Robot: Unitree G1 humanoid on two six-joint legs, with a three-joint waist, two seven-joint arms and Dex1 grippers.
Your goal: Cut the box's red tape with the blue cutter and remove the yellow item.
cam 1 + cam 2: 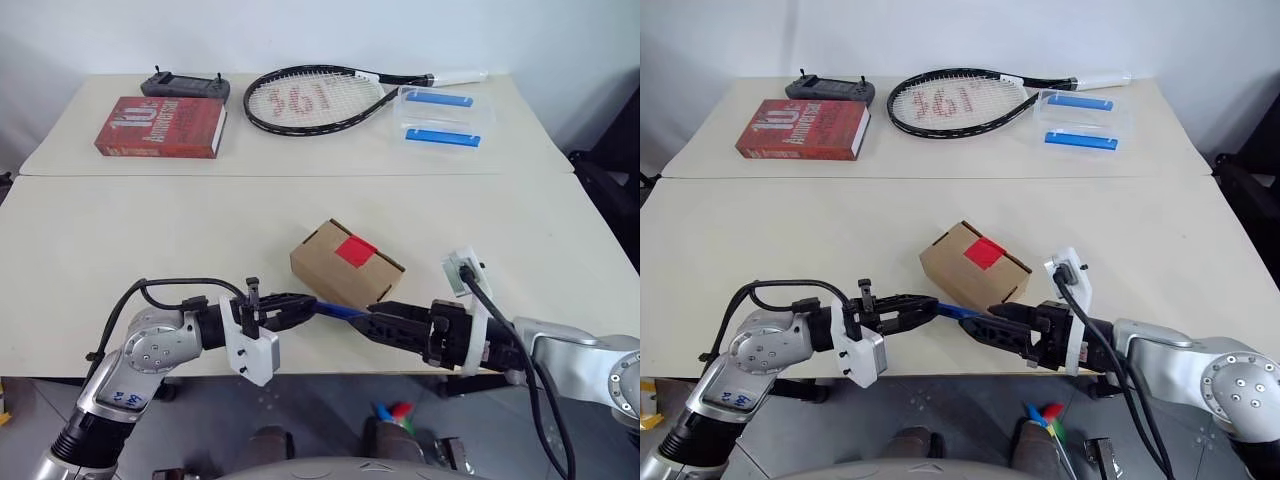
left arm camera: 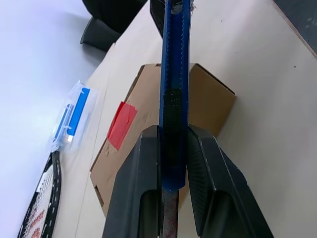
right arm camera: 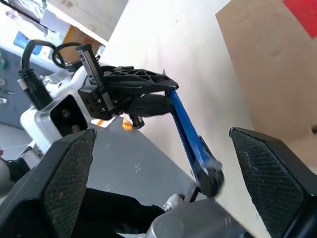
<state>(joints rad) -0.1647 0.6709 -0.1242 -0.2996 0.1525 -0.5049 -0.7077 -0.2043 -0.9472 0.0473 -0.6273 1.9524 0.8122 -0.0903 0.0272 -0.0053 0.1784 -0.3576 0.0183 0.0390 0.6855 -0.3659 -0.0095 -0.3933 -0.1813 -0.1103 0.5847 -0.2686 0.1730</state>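
Observation:
The box (image 1: 335,272), a small brown carton, lies near the table's front edge with the red tape (image 1: 356,250) on its closed top. Just in front of it, my left gripper (image 1: 308,306) is shut on the blue cutter (image 1: 340,311), clamped between both fingers (image 2: 143,168) in the left wrist view. The blue cutter (image 3: 185,126) reaches across to my right gripper (image 1: 372,322). That gripper's fingers (image 3: 74,163) stand wide open on either side of the cutter's far end without touching it. The yellow item is hidden.
On the far table lie a red book (image 1: 160,127), a black controller (image 1: 185,87), a racket (image 1: 315,100) and a clear container with blue strips (image 1: 445,115). Both hands hover at the table's front edge (image 1: 300,372).

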